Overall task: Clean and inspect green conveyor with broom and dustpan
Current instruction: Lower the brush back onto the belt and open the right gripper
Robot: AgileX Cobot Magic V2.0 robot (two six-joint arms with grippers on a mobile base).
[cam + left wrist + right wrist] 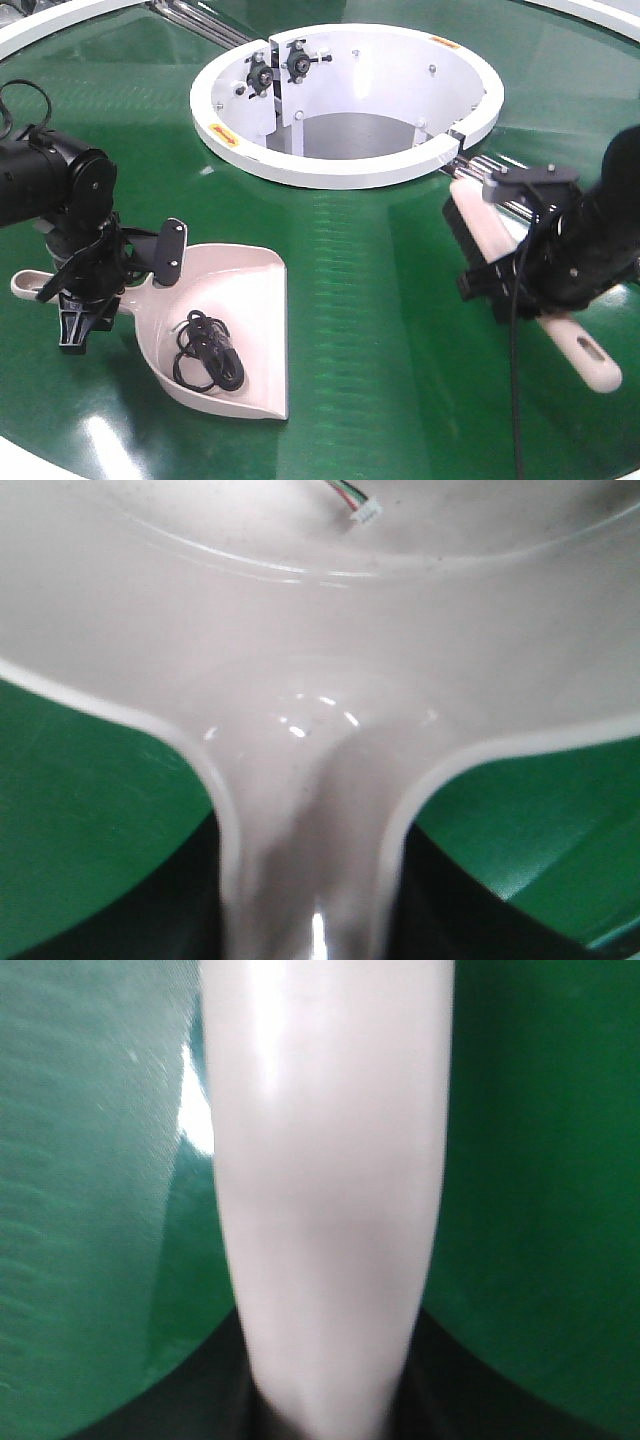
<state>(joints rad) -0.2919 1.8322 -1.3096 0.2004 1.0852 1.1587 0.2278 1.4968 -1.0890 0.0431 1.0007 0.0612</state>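
The green conveyor [360, 330] fills the front view. The dustpan [245, 290] lies flat on it at the left, with a coil of black cable [205, 352] in its tray. My left gripper [85, 300] is shut on the dustpan's handle. In the left wrist view the handle neck [310, 860] runs between the dark jaws. The broom [490, 240] is held slanted in the air at the right, its dark bristles toward the ring and its slotted end [592, 362] toward the front. My right gripper [520, 285] is shut on its handle, which also shows in the right wrist view [330, 1160].
A white ring-shaped opening wall [345, 165] stands at the back centre, with steel rollers [500, 170] beside it on the right. The conveyor's white rim [40, 35] curves at the far left. A small wire connector [365, 515] lies in the dustpan tray.
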